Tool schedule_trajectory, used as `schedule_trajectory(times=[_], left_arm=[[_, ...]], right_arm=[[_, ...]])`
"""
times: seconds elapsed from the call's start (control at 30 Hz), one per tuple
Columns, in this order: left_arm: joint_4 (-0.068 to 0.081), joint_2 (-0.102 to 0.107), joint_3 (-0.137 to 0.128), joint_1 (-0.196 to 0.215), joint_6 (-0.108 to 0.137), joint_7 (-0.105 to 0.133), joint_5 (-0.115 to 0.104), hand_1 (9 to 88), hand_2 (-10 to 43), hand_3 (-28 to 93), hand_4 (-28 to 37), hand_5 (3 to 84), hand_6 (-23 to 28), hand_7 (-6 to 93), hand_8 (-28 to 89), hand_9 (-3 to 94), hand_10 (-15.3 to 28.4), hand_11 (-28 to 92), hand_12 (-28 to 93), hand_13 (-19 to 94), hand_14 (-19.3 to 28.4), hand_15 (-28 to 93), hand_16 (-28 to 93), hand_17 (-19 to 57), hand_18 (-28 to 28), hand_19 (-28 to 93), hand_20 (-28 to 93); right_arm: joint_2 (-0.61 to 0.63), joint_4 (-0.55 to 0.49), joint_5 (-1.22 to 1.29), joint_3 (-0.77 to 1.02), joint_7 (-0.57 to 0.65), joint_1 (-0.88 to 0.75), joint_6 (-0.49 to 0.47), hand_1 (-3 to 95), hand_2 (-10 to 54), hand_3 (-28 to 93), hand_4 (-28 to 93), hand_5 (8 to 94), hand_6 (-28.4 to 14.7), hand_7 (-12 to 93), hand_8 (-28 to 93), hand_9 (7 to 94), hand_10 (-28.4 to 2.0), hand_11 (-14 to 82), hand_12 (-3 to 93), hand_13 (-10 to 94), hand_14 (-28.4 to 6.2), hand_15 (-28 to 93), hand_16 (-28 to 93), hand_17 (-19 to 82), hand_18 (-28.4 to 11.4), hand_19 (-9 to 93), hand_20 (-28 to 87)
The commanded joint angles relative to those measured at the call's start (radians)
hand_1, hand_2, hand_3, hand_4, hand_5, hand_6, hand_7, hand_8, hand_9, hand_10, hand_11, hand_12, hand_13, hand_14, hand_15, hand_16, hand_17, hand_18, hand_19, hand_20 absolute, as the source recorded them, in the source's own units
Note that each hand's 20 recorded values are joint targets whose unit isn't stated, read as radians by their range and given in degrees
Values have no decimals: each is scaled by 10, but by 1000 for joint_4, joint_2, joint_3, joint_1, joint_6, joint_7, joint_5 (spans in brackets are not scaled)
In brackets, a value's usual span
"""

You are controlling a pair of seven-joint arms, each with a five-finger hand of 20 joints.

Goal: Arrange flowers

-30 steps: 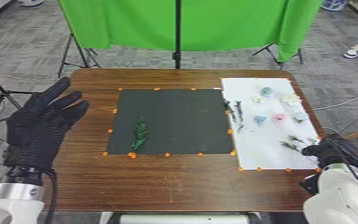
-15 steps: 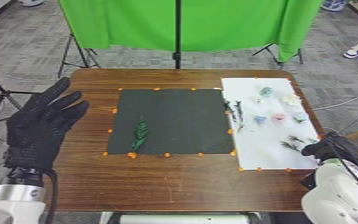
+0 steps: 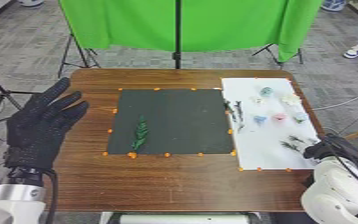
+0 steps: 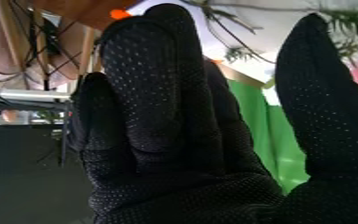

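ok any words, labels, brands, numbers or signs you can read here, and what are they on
None that I can read, neither on the dark mat nor on the white sheet.
Left arm's white shell: a small round mark, too small to read.

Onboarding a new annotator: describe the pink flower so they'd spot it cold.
On the brown table, find the white sheet right of the dark mat. About midway down it, the pink flower lies between a blue flower and a pale flower. It is the only pink one on the sheet.
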Motion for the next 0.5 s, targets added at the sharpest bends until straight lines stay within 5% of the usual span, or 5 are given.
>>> schedule_trajectory(times=[0.03, 0.17, 0.37, 0.5], left_arm=[[1, -10, -4, 11, 7, -7, -6, 205, 87, 759, -283, 359, 89, 154, -111, 310, 205, 265, 93, 231, 283, 540, -110, -93, 233, 568, 122], [4, -7, 1, 7, 6, -2, -8, 207, 87, 759, -283, 359, 90, 155, -111, 310, 205, 266, 93, 231, 283, 540, -110, -93, 233, 568, 123], [11, 28, 27, 19, 20, 64, -33, 209, 86, 759, -283, 360, 90, 154, -111, 310, 205, 267, 93, 230, 283, 540, -110, -93, 234, 568, 123], [12, 32, 26, 13, 13, 72, -30, 209, 86, 759, -283, 359, 90, 154, -111, 310, 205, 269, 93, 231, 283, 540, -110, -93, 234, 568, 123]], right_arm=[[4, 28, 8, -51, 12, 43, -20, 396, -87, 677, -218, 601, -58, 97, -100, 825, -158, 255, 154, 808, -109, 595, 144, 515, -208, 932, 190], [16, 62, 7, -113, 6, 97, -14, 410, -94, 688, -232, 622, -49, 108, -104, 828, -155, 258, 156, 809, -107, 599, 145, 514, -207, 932, 191], [36, 136, -22, -240, 0, 182, 38, 455, -95, 695, -266, 714, -20, 129, -78, 846, -135, 259, 158, 810, -94, 605, 145, 516, -197, 932, 199], [47, 161, -38, -294, -10, 222, 57, 542, -95, 631, -279, 816, -15, 147, 14, 871, -109, 234, 193, 816, -85, 604, 147, 520, -189, 932, 205]])
